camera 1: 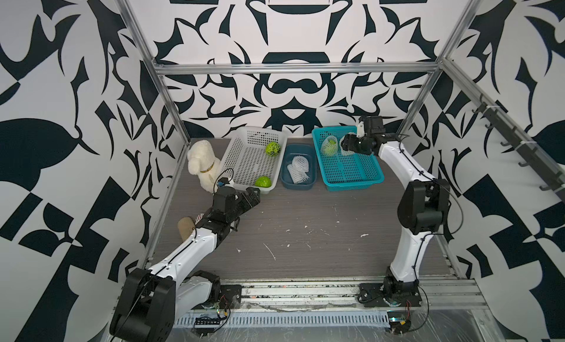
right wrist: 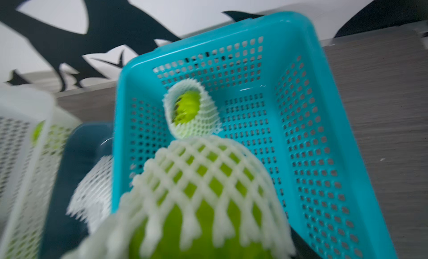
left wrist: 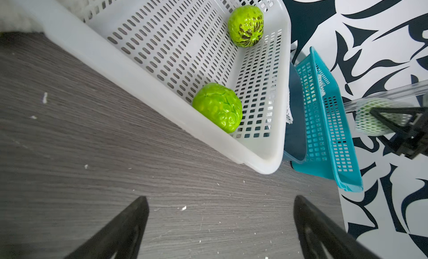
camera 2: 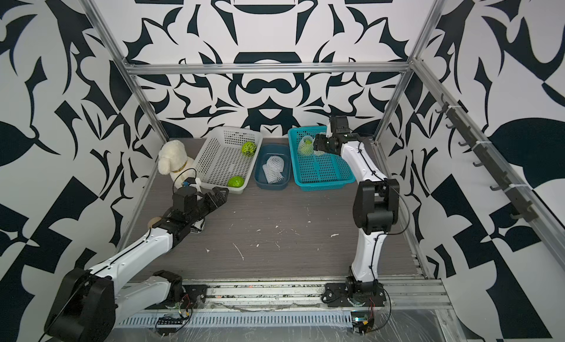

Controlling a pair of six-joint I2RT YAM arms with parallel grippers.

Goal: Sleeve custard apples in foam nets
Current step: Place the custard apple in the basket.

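1. The left gripper (left wrist: 221, 197) has its black jaws spread wide and empty. It hovers over the grey wood-grain table (left wrist: 104, 165), just short of the near corner of the white perforated plastic basket (left wrist: 139, 79).
2. The right gripper (camera 1: 344, 147) pinches a bright green, net-sleeved custard apple (right wrist: 203, 200) with white foam mesh stretched over it in diamonds. It holds the fruit above the teal perforated plastic basket (right wrist: 335, 153).
3. A second sleeved custard apple (right wrist: 187, 109) lies in the teal basket's far corner, just beyond the held one. Green shows through the open end of its net.
4. Two bare custard apples lie in the white basket. The near fruit (left wrist: 217, 107) rests against the front wall, close ahead of the left gripper, with the wall and rim between them. The far fruit (left wrist: 246, 25) sits in the back corner with its dark markings showing.
5. Spare white foam nets (camera 1: 297, 169) lie in a dark blue plastic tub (camera 1: 301, 186) between the two baskets.
6. A cream plush dog (camera 1: 201, 163) sits beside the white basket.
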